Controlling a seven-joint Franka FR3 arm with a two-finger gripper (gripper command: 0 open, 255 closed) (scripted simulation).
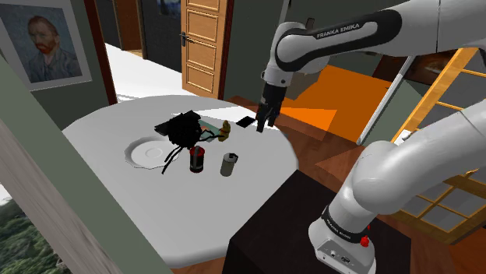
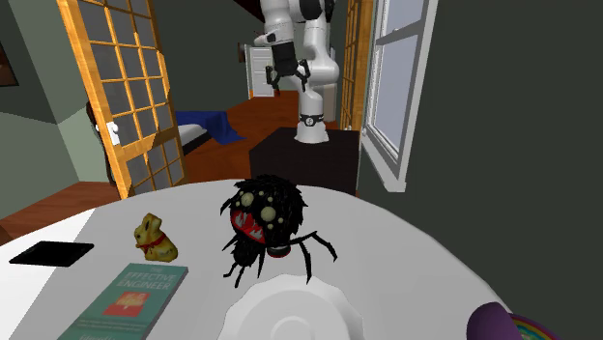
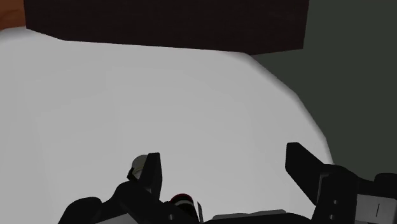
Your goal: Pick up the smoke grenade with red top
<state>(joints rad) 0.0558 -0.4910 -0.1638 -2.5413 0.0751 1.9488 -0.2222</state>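
The smoke grenade (image 1: 197, 159) is a small dark can with a red top, upright on the white round table (image 1: 257, 167) next to a black spider toy (image 1: 183, 128). A grey can (image 1: 229, 165) stands just to its right in the shoulder view. My black gripper (image 1: 264, 123) hangs open high above the table's side by my stand, up and to the right of both cans, with nothing between its fingers. In the wrist view the gripper (image 3: 229, 172) is open over bare tabletop; the red top (image 3: 181, 198) and the grey can's top (image 3: 135, 168) peek out beside one finger (image 3: 153, 173).
A white plate (image 1: 134, 154) lies left of the spider. A book (image 2: 126, 299), a gold bunny (image 2: 152, 239) and a flat black slab (image 2: 50, 253) lie behind the spider (image 2: 263, 222). The dark stand (image 1: 288, 226) adjoins the table's edge.
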